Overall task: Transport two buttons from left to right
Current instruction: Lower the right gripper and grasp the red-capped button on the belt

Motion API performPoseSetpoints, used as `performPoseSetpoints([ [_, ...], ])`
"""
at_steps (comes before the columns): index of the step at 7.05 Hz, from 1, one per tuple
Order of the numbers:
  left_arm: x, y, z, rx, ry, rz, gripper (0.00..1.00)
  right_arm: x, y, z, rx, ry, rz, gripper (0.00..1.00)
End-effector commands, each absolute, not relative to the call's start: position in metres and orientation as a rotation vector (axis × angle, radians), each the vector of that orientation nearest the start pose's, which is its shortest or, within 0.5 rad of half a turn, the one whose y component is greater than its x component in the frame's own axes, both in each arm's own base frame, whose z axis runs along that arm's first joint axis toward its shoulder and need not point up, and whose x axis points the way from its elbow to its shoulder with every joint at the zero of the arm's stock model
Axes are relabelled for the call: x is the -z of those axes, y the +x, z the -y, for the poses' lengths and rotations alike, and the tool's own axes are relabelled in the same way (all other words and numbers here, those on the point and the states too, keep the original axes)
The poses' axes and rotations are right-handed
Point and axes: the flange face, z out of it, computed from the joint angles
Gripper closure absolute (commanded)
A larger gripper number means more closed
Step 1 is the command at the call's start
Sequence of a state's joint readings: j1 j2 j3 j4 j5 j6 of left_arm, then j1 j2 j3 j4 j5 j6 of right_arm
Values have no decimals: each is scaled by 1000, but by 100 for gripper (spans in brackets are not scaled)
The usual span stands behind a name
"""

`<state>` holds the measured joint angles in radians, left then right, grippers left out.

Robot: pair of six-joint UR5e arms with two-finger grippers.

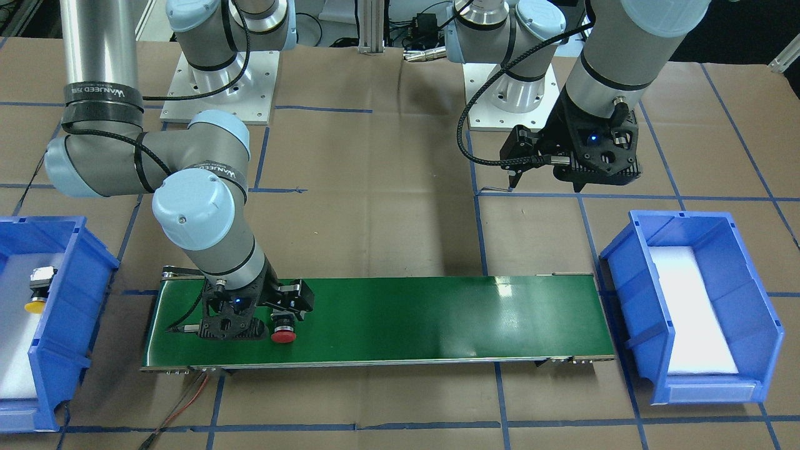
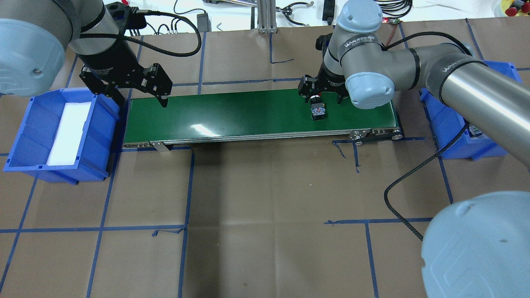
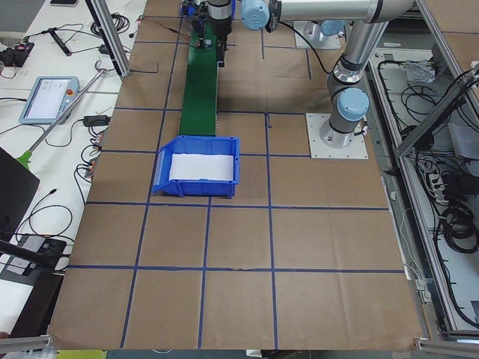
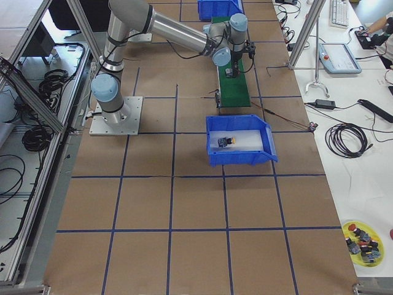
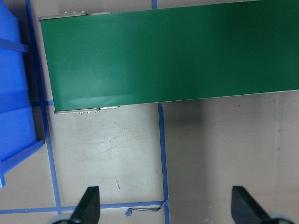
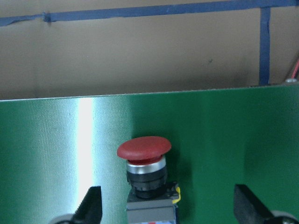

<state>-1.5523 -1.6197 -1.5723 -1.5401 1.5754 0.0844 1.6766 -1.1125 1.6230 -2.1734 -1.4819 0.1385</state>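
The red-capped button point(image 6: 144, 148) lies on its side on the green conveyor belt point(image 2: 248, 111), near the belt's right end point(image 2: 318, 111), its cap towards the far edge point(image 1: 283, 335). My right gripper point(image 6: 168, 207) is low over it, open, with the fingers point(image 6: 91, 205) standing clear on both sides of the body. The yellow-capped button point(image 1: 37, 294) lies in the right blue bin point(image 1: 75, 262); it also shows in the exterior right view point(image 4: 225, 142). My left gripper point(image 5: 166, 205) is open and empty, hovering by the belt's left end point(image 2: 140, 99).
The left blue bin point(image 2: 25, 124) holds only a white foam pad point(image 2: 68, 128). The right bin point(image 2: 455, 124) is partly hidden by my right arm in the overhead view. Blue tape lines cross the brown paper table. A cable point(image 2: 414, 178) hangs from the right arm.
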Motion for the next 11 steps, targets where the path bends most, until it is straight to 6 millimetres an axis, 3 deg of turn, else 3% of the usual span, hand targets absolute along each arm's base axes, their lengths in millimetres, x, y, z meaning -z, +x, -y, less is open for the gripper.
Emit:
performPoseSetpoints([
  [1,-466,-123,512,-29,104,-3136,1,-252,208,618,92,50,-3052,4],
  [4,-467,-123,512,-27,101,-3136,1,-243,206,618,57,47,-3065,37],
  [5,-467,-123,512,-27,101,-3136,1,-243,201,618,58,40,-3117,59],
  [6,-467,-123,513,-24,101,-3136,1,-247,197,614,-30,43,-3143,88],
  [8,-467,-123,512,-22,101,-3136,1,-286,187,624,29,54,-3170,95],
  [9,-468,-123,512,-20,101,-3136,1,-312,165,627,17,80,-3175,95],
  [10,-468,-123,512,-20,101,-3136,1,-356,126,616,-50,77,-3175,95],
  [11,-468,-123,512,-20,101,-3136,1,-390,64,610,-41,29,-3169,95],
])
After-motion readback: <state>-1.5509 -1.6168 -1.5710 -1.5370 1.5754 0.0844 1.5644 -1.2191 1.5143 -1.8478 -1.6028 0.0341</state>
